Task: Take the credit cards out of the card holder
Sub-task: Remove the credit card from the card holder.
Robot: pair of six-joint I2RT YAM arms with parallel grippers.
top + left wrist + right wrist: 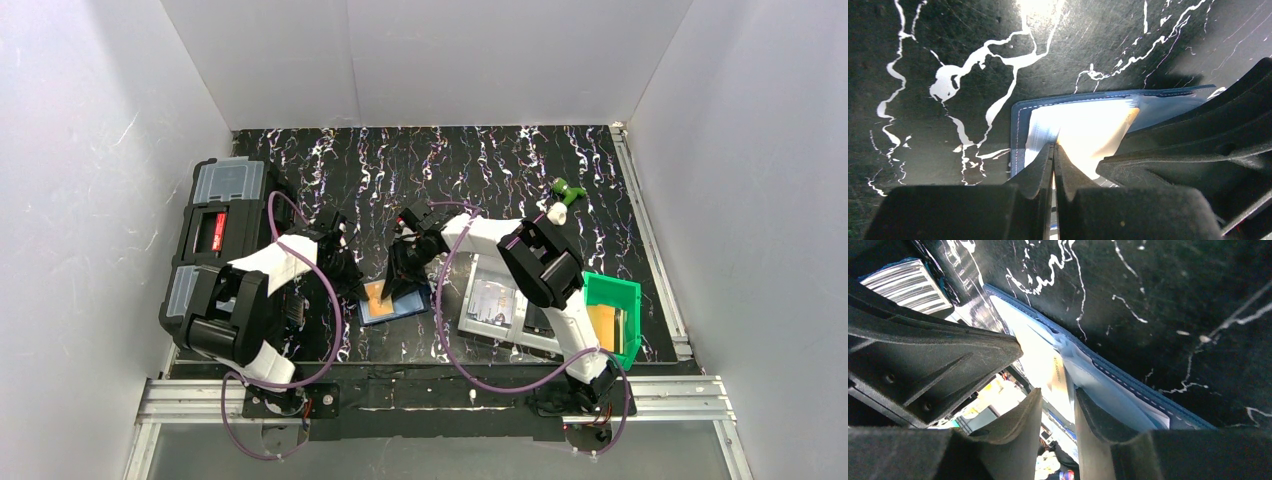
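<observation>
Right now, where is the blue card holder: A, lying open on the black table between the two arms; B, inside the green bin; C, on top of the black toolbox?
A: the top view shows the card holder lying open on the table between the arms, away from the green bin and the toolbox.

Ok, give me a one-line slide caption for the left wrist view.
Left gripper shut, fingertips against the gold-tan card on the open navy card holder.
</observation>
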